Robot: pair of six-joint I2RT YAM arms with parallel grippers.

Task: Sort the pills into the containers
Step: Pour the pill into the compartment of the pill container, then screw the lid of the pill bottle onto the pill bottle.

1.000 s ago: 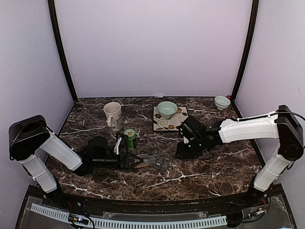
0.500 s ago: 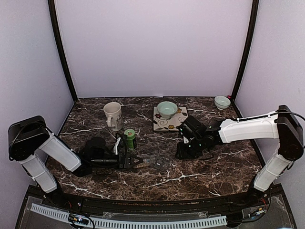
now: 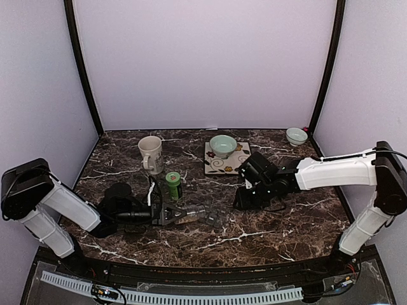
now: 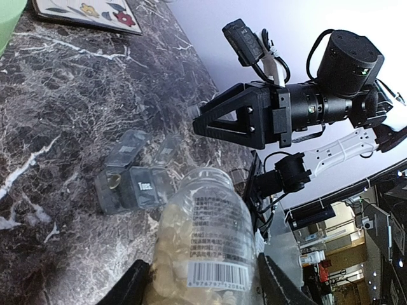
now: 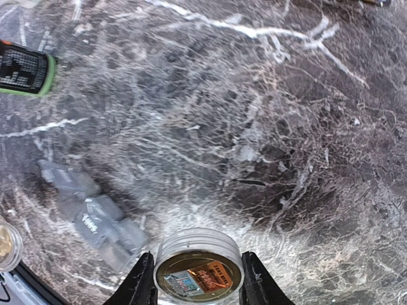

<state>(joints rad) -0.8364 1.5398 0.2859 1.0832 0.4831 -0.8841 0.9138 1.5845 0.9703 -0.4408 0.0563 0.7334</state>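
Note:
My left gripper (image 4: 203, 283) is shut on a clear bottle (image 4: 205, 235) lying nearly flat. The bottle is part full of pale tan pills (image 4: 166, 267), and its open mouth points at the containers (image 4: 136, 185). The containers are a dark grey strip with lids raised, lying on the marble just past the mouth; one compartment holds a pill (image 4: 113, 182). In the top view the left gripper (image 3: 168, 213), the bottle (image 3: 191, 213) and the containers (image 3: 217, 218) lie in a row. My right gripper (image 5: 198, 279) is shut on the bottle's clear screw cap (image 5: 198, 267), held low over the table right of the containers (image 5: 95, 215).
A green-capped bottle (image 3: 172, 184) stands just behind the left gripper. Further back are a cream mug (image 3: 151, 154), a pale green bowl (image 3: 222, 145) on a patterned tile (image 3: 236, 164), and a small bowl (image 3: 296, 135) in the back right corner.
My left arm has drawn a little to the left, taking the bottle with it. The right arm and the cap have stayed put.

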